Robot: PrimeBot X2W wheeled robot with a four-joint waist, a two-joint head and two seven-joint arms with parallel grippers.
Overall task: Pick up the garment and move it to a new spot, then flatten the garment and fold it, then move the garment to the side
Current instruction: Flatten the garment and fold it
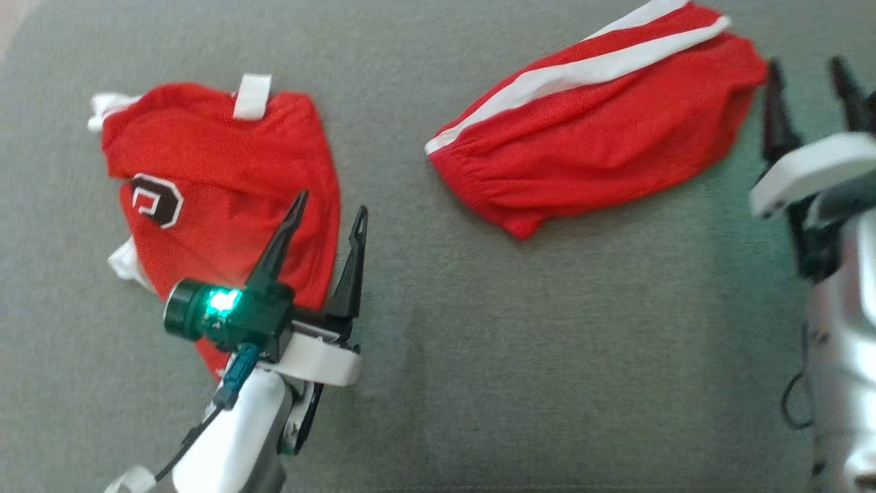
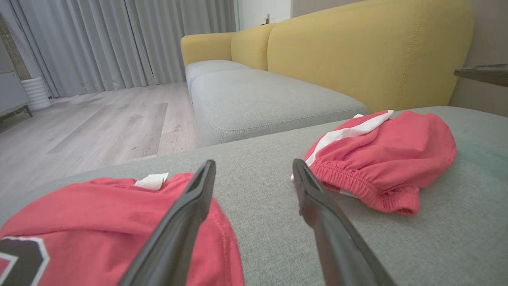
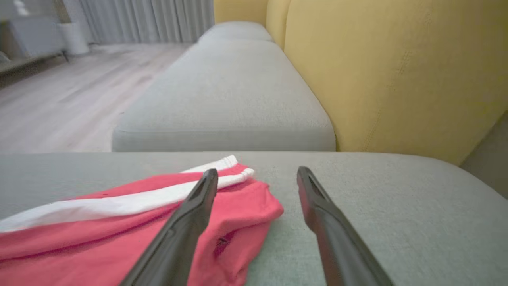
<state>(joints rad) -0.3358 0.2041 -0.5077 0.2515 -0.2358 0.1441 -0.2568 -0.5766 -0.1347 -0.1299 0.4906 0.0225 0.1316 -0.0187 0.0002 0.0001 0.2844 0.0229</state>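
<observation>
Jaws gape empty on both arms, above a grey cushion (image 1: 547,342).
Left jaws straddle the folded red jersey's (image 1: 205,171) edge; rumpled white-striped red shorts (image 1: 602,137) lie just left of the right jaws, bare cushion between them, floor (image 2: 99,127) beyond the far edge.

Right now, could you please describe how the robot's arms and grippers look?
Both grippers have two long, dark, tapering fingers on white brackets. The left gripper carries a dark camera with a green light and a teal-plugged black cable. The right gripper sits on a silvery forearm.
</observation>
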